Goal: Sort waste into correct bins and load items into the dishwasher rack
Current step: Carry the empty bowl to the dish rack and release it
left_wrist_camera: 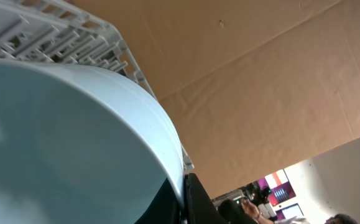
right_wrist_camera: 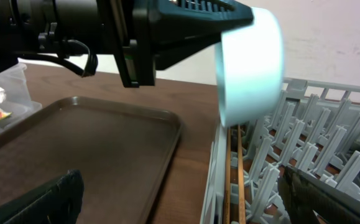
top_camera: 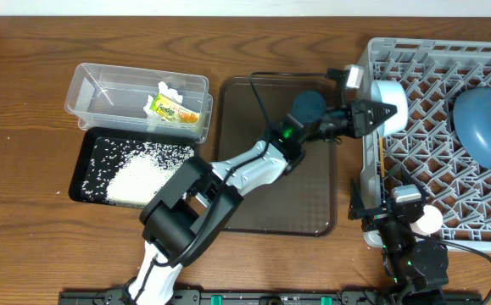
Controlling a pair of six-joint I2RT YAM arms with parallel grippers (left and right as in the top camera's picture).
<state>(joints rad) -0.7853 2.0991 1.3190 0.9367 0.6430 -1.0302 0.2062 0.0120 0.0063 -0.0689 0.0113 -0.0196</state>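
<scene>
My left gripper (top_camera: 371, 115) is shut on the rim of the small mint-green bowl (top_camera: 392, 102) and holds it on its side above the left edge of the grey dishwasher rack (top_camera: 436, 55). In the left wrist view the bowl (left_wrist_camera: 61, 149) fills the lower left of the frame, with a finger (left_wrist_camera: 189, 202) clamped on its rim. The large blue bowl (top_camera: 485, 127) lies in the rack. The wooden chopsticks (top_camera: 381, 161) lie along the rack's left edge and also show in the right wrist view (right_wrist_camera: 234, 177). My right gripper (right_wrist_camera: 186, 205) is open and empty, low at the rack's front left corner (top_camera: 374, 205).
The clear tub (top_camera: 101, 85) holds the yellow-green wrapper (top_camera: 174, 108) and white tissue (top_camera: 167, 87). The black tray (top_camera: 88, 157) holds white grains (top_camera: 139, 174). The flat brown serving tray (top_camera: 253, 110) lies under my left arm. A small pale round thing (top_camera: 429, 220) sits beside my right wrist.
</scene>
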